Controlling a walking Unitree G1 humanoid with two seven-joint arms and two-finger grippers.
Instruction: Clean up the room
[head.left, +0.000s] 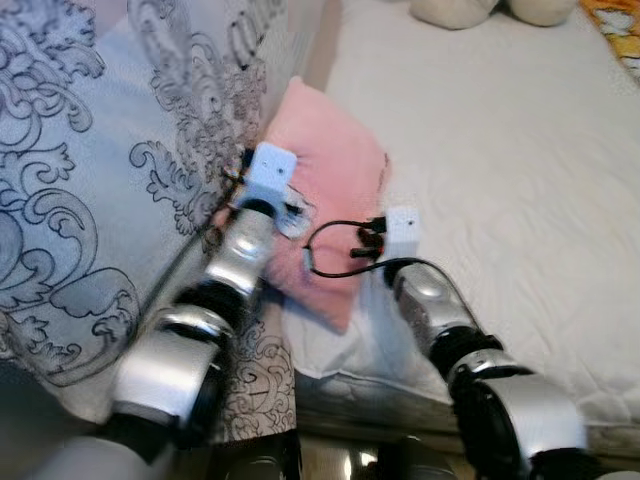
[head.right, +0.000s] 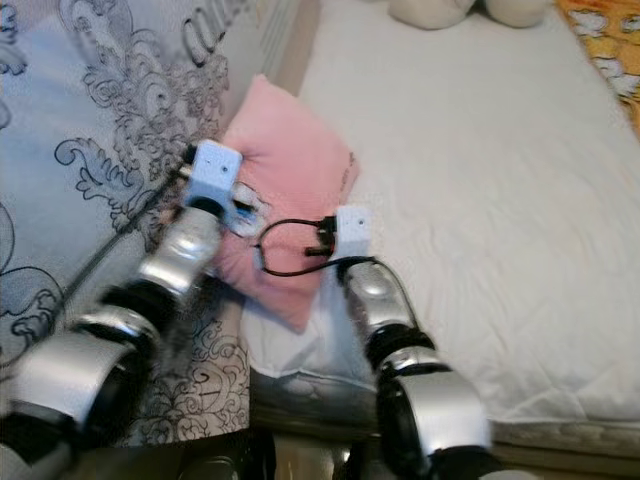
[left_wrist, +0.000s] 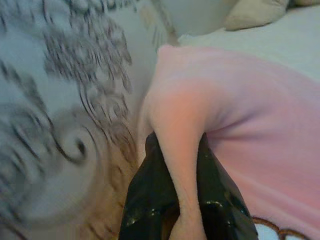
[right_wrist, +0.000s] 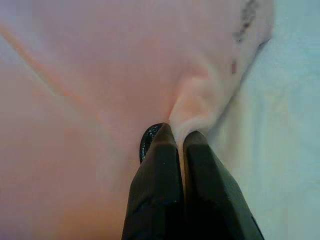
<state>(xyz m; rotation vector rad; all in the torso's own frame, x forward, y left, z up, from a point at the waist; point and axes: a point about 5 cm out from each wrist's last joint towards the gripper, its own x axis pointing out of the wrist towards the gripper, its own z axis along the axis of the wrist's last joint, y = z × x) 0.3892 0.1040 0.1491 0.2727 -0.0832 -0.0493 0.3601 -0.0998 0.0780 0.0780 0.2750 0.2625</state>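
Note:
A pink pillow (head.left: 330, 190) lies at the left edge of the white mattress (head.left: 520, 190), against a grey patterned cover. My left gripper (left_wrist: 182, 200) is shut on a fold of the pink pillow (left_wrist: 240, 120) at its left side. My right gripper (right_wrist: 180, 145) is shut on a pinch of the pink pillow (right_wrist: 100, 75) along its right edge, next to the mattress. From the head, both wrists meet at the pillow, the left wrist (head.left: 268, 175) and the right wrist (head.left: 402, 232).
A grey cover with dark scroll patterns (head.left: 110, 150) hangs along the left. Cream plush shapes (head.left: 490, 10) sit at the mattress's far end, and a yellow patterned cloth (head.left: 620, 30) at the far right. The mattress front edge (head.left: 380, 390) is below my arms.

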